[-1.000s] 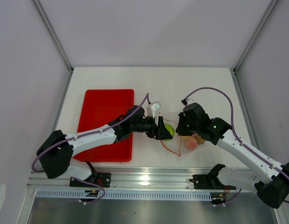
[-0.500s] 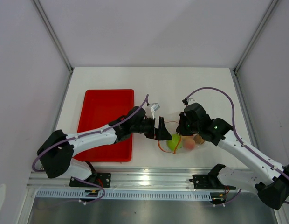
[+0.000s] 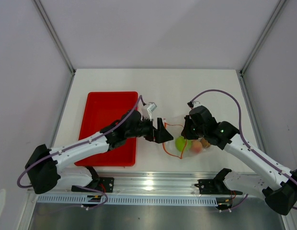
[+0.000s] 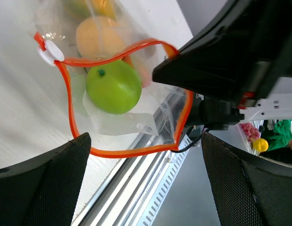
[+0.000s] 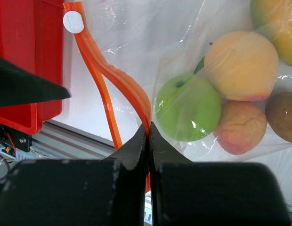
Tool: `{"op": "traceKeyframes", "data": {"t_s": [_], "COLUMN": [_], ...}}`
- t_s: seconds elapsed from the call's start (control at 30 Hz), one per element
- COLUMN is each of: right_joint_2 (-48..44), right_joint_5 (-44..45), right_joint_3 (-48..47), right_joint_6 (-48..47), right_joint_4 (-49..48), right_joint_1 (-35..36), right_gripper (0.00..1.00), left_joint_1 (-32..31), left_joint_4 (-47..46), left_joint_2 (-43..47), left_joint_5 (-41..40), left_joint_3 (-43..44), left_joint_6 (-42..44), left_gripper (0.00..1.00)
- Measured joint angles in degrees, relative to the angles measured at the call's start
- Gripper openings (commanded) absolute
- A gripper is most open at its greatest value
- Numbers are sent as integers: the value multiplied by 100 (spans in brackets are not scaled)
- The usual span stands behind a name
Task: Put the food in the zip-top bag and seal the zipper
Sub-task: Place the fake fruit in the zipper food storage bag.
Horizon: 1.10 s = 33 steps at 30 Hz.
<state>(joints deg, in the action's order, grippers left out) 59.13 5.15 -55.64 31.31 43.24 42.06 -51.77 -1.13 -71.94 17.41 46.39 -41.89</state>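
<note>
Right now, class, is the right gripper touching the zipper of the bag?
Touching. The right wrist view shows the right gripper pinched shut on the zipper, the orange-red strip running straight in between its closed jaws with no gap.

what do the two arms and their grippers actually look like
Both the left arm and right arm have smooth white links joined by black joint housings, with a thin purple cable looping along each. The left gripper and right gripper are matte black and wedge-shaped. A small green light glows on the right arm.
</note>
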Motion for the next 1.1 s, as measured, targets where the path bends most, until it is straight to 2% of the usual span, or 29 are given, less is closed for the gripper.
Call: {"op": "traceKeyframes", "data": {"t_s": [0.17, 0.3, 0.6, 0.77, 0.87, 0.97, 1.1], "right_joint_2": [0, 4, 2, 2, 0, -13, -114], "right_joint_5": [-4, 0, -4, -11, -44, -66, -68], "right_joint_3": [0, -63, -131, -131, -131, -131, -131], "right_joint_6": [0, -11, -31, -31, -31, -28, -28], "right_joint_4": [0, 87, 192, 199, 214, 238, 293], "right_joint_1": [-2, -2, -2, 0, 4, 9, 9], "right_gripper": [0, 0, 0, 0, 0, 0, 0], "left_joint_1": [-22, -24, -24, -24, -24, -24, -24], "left_joint_4": [146, 227, 205, -352, -623, -855, -1126], "left_joint_2": [610, 643, -2, -525, -868, -1209, -1471], "left_joint_5": [-363, -588, -826, -660, -507, -326, -57], "left_joint_3": [-181, -459, -914, -909, -831, -634, -402], "left_joint_6": [2, -70, -308, -315, -317, -358, -426], "left_gripper": [98, 94, 83, 76, 69, 56, 28]}}
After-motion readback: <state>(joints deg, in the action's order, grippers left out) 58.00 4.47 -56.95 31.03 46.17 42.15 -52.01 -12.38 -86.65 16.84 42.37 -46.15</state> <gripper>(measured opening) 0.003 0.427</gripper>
